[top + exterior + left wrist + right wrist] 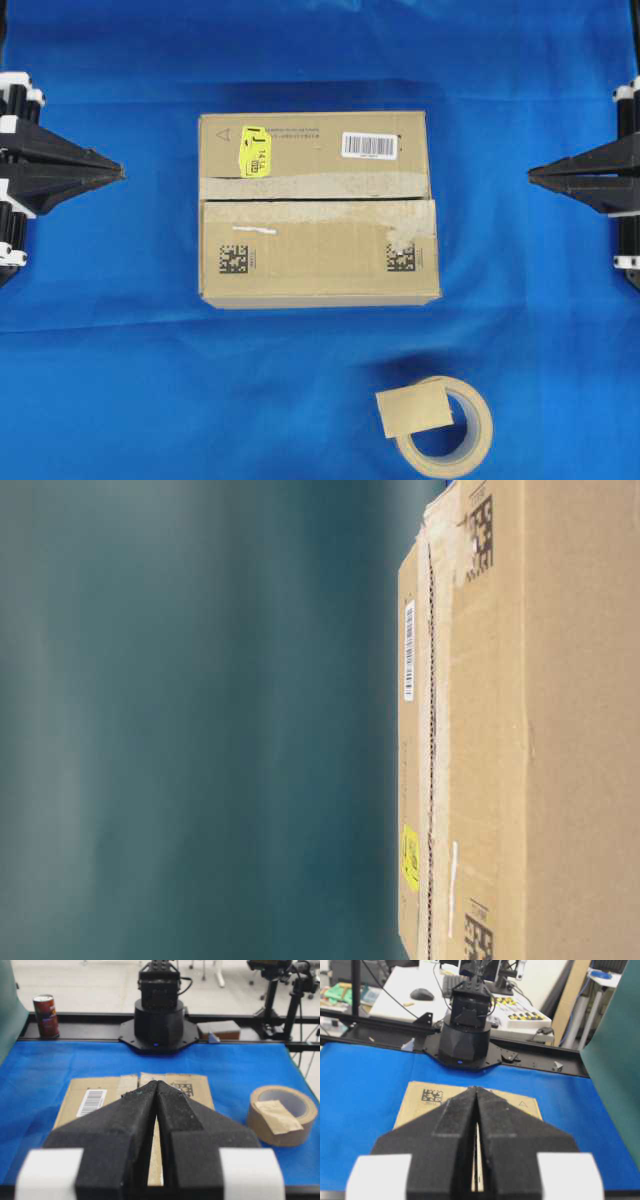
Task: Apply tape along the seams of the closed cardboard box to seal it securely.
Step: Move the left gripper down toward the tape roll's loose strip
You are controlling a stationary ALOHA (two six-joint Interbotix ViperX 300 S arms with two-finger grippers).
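1. The tape (pixel 414 411), a flat tan-brown square piece, lies on top of the tape roll (pixel 452 428), which rests near the front edge of the surface (pixel 120 380), toward its right-hand front corner in the overhead view. Nothing grips it.
2. The cardboard box (pixel 318 208) sits closed in the middle of the surface, well apart from the roll. Its top bears a yellow sticker (pixel 255 152), a white barcode label (pixel 369 145) and two square black-and-white codes, one of them (pixel 233 260) at the front left.
3. The seams (pixel 310 198) run as one long line across the box top where the two flaps meet, bordered by pale, torn old tape. No fresh tape covers that line.
4. The left tool (pixel 120 174) hangs beside the left edge of the surface, its jaws pressed together on nothing, tips pointing toward the box and clear of it.
5. The right tool (pixel 532 176) mirrors it at the right edge, jaws likewise pressed together and empty.
6. Judged from this layout, the task has not begun: the step in hand is fetching the cut piece.
7. The next move likely calls for the left tool to spread its jaws, reach toward the roll and pinch a free edge of the piece without dragging the roll, then carry it flat over the flap line.
8. The thin piece may curl or stick to the jaws, so a shallow edge grip seems wise.
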